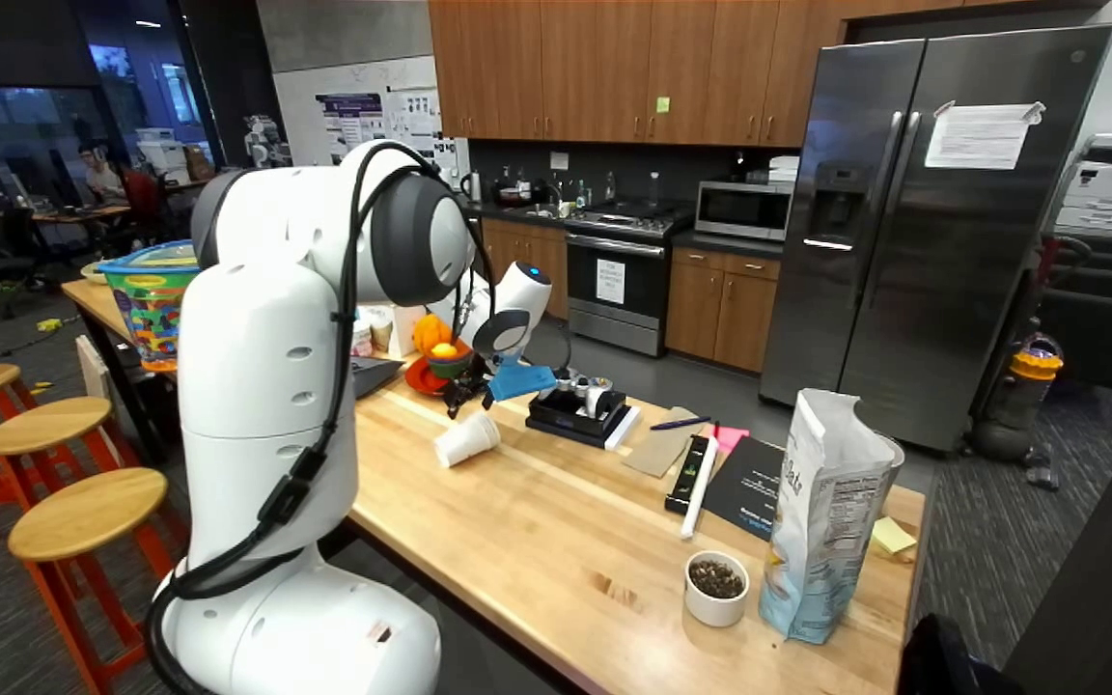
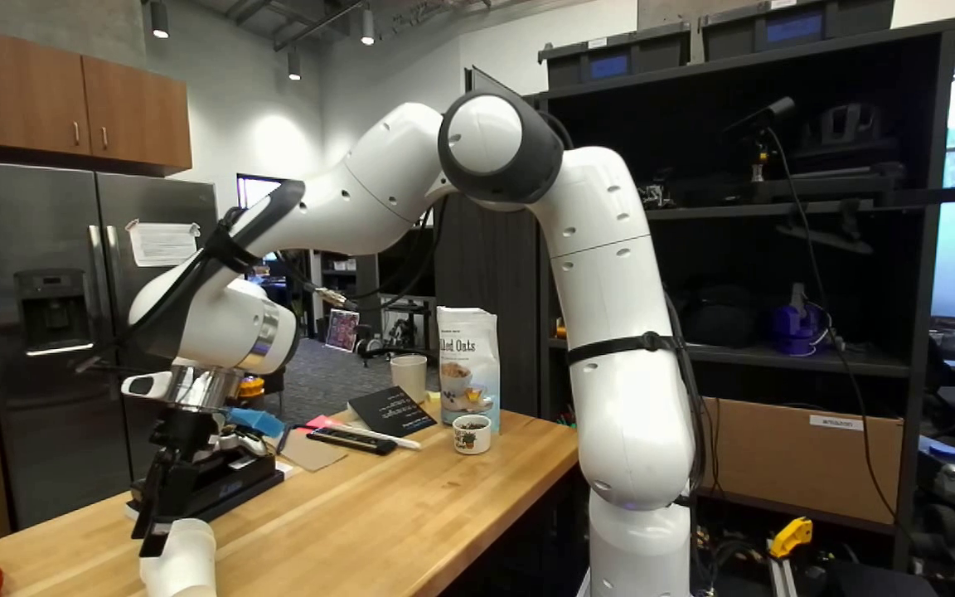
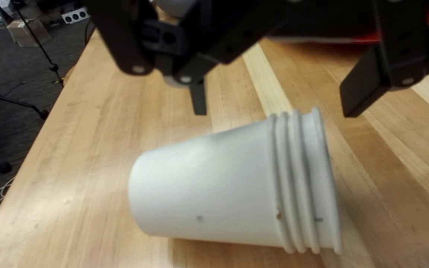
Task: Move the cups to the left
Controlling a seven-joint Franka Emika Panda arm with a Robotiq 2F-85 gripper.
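A: Quick status pls?

B: Our black, angular, plastic-look fingers (image 3: 363, 87) stand wide apart, holding nothing. The white, tapered, paper-look cups (image 3: 214, 186) lie nested on their side on the pale, flat, wooden tabletop (image 3: 69, 175), just beside the fingers, rims toward the right of the wrist view.

A: Any contact?

B: Wrist view shows a gap. In an exterior view the fingers (image 2: 154, 543) overlap the cups, so we can't tell from there.

A: Step in hand?

B: Prob. lining up a grasp, tho we can't rule out a release. If grasp, we shd. rotate approx. a quarter turn: the line btwn the fingers runs nearly along the cups' length; we want it across.

A: Then?

B: We centre mid-length, lower till the fingers flank both sides, close evenly & gently. Thin walls may dent, and round sides could roll if we hit one first. Then we lift just clear, stay level so no inner cup slides out, and go left.

A: Hazards?

B: A red, round dish (image 1: 425, 379), material unclear, sits near the cups, a black, boxy, low tray (image 1: 556, 413) on their other side. We watch clearance w/ both & don't let go until the cups rest on wood.
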